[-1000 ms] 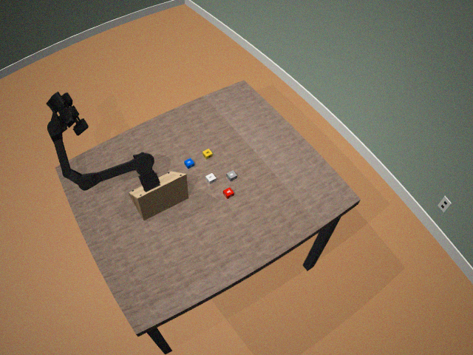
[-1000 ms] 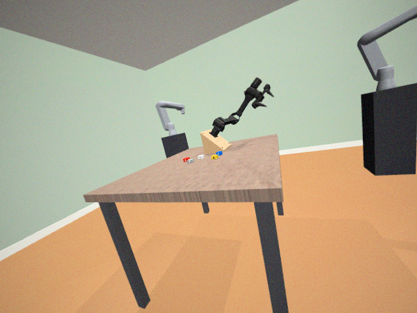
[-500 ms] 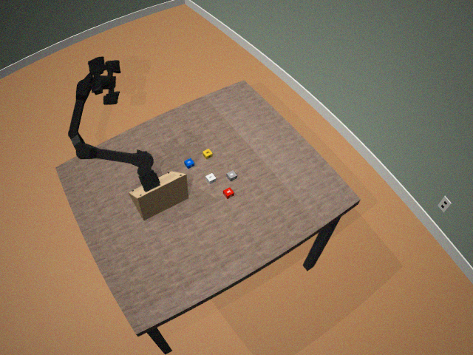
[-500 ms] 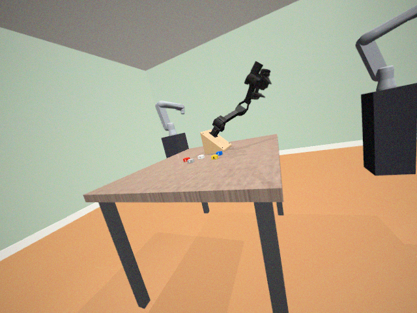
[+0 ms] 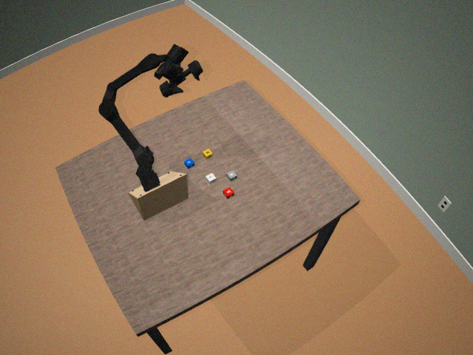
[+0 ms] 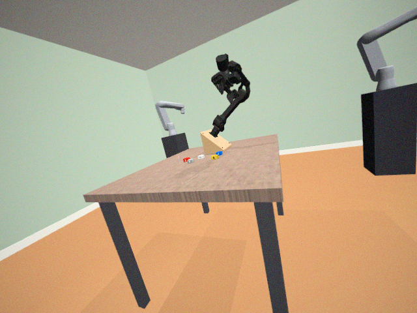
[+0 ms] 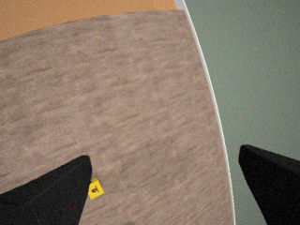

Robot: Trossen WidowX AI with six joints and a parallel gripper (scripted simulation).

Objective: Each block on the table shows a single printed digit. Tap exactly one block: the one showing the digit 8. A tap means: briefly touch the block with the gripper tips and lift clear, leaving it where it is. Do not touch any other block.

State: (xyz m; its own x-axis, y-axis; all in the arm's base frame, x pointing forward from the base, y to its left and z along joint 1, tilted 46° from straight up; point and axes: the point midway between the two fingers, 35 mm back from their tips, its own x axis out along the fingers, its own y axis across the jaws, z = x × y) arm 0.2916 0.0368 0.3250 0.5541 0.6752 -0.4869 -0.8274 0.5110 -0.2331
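The yellow block [image 5: 207, 153] [image 6: 214, 156] [image 7: 96, 188] shows a small dark digit in the wrist view, too blurred to read surely. The blue block [image 5: 189, 163] [image 6: 219, 153], white block [image 5: 211, 177] [image 6: 201, 156], grey block [image 5: 231, 175] [image 6: 191, 160] and red block [image 5: 228, 192] [image 6: 186, 159] lie near it, apart from each other. Their digits are too small to read, so I cannot tell which block shows the 8. My gripper [image 5: 190, 85] [image 7: 167, 160] is open and empty, high above the table and well away from all blocks.
The arm's wooden wedge base [image 5: 166, 197] [image 6: 212, 144] stands on the table [image 5: 183, 259] [image 6: 235, 175], close to the blue and white blocks. Two grey arms on dark pedestals stand beyond the table in the exterior view.
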